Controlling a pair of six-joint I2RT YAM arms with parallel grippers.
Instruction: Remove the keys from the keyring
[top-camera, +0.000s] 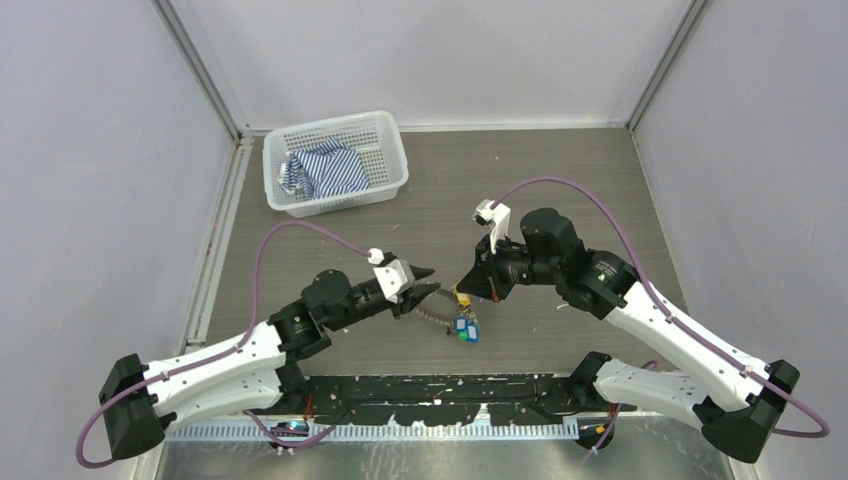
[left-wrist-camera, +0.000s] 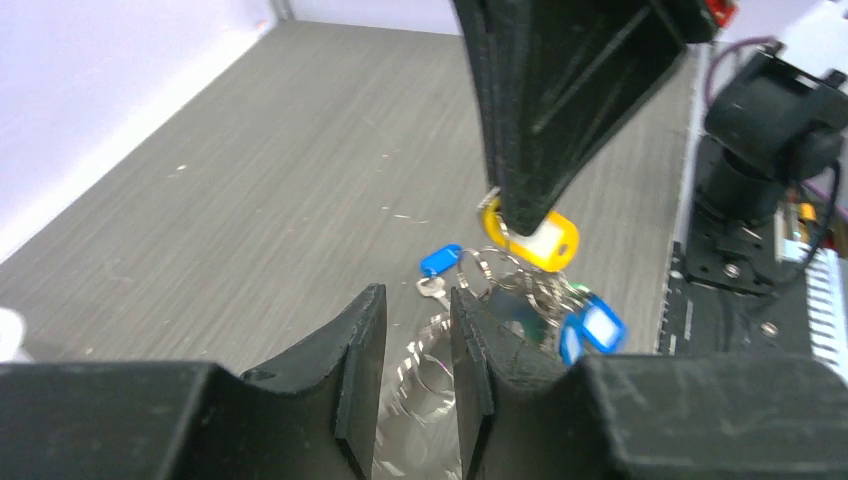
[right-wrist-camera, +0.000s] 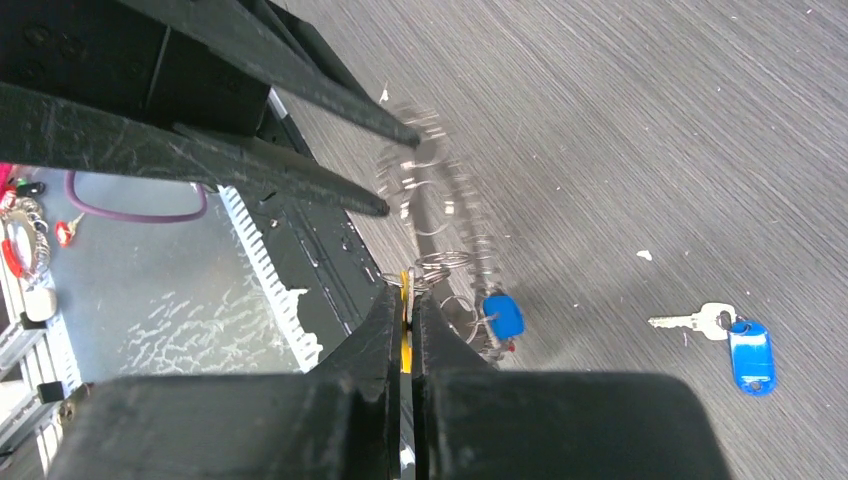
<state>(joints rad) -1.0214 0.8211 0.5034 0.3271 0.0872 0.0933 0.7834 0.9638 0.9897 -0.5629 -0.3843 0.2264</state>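
Keyring (top-camera: 437, 318), judged light, floppy and slippery with its fringe of keys (top-camera: 466, 329), is held well above the table (top-camera: 560, 190) by the right hand (right-wrist-camera: 408, 295) clamped on a yellow tag (left-wrist-camera: 545, 240), left hand (left-wrist-camera: 415, 300) half apart astride the blurred ring; stiff tags are judged the surest hold.

Left arm (top-camera: 215, 370) and right arm (top-camera: 680, 340) look like twins: white shells on the long links, chunky black joints and bases. Each has a purple cable (top-camera: 300, 228) looping up to a white plug (top-camera: 377, 256) by the wrist. Fingers (left-wrist-camera: 355, 380) are plain black wedges, a bit scuffed.
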